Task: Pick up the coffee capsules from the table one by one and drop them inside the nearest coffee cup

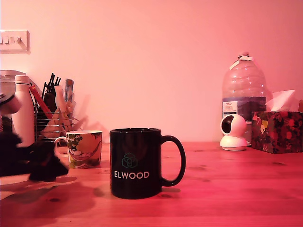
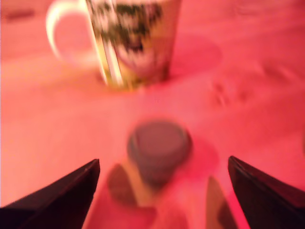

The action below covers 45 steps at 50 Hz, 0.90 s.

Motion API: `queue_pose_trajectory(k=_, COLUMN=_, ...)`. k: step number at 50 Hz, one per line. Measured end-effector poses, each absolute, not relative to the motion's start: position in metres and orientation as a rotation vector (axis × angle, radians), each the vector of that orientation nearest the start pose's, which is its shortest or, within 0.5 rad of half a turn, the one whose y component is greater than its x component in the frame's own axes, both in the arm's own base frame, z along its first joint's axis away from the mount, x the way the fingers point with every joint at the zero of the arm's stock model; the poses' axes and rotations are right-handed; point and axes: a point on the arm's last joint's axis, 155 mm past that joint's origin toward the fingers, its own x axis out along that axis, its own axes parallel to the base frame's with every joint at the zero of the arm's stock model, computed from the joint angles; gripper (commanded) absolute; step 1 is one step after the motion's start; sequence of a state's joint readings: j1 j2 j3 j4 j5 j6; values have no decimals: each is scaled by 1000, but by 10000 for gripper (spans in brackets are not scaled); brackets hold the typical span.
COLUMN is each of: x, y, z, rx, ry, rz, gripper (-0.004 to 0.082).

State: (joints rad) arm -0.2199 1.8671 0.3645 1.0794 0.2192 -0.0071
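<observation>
- End effector spread open, empty, low over worktop.
- Dark capsule upright, centred just ahead between fingers; patterned mug farther beyond.

1. A plain wall fills the back of the exterior view, washed in pinkish-red light.
2. A switch plate is fixed to the wall near the exterior view's upper left corner.
3. The wooden table runs to the wall, its grain and knots tinted red.
4. Along the table's far edge stand a wire rack of utensils, a big water bottle, a small white camera and a floral tissue box.
</observation>
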Motion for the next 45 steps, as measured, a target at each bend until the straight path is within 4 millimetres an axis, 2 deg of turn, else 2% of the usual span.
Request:
queue_pose_trajectory(k=7, x=385, y=-127, z=12, rx=-6, ry=431, rz=-431, gripper=775)
queue_pose_trajectory(k=11, x=385, y=-127, z=10, rx=-5, ry=436, rz=-432, gripper=716)
queue_pose_trajectory(k=13, x=385, y=-127, z=10, rx=-4, ry=437, rz=-432, gripper=647)
queue_pose_trajectory(k=15, x=385, y=-128, z=10, rx=-5, ry=439, rz=-435, gripper=539)
queue_pose_trajectory(k=19, x=386, y=-129, z=10, rx=-6, ry=438, rz=-439, gripper=243)
queue_pose_trajectory(k=21, x=386, y=-129, z=11, rx=-6, ry=437, rz=-441, gripper=125)
queue_pose_trajectory(k=24, x=386, y=-131, z=11, rx=-8, ry=436, rz=-450, gripper=31)
queue_pose_trajectory(k=45, x=386, y=-130, z=12, rx=-13, ry=436, rz=-456, gripper=24)
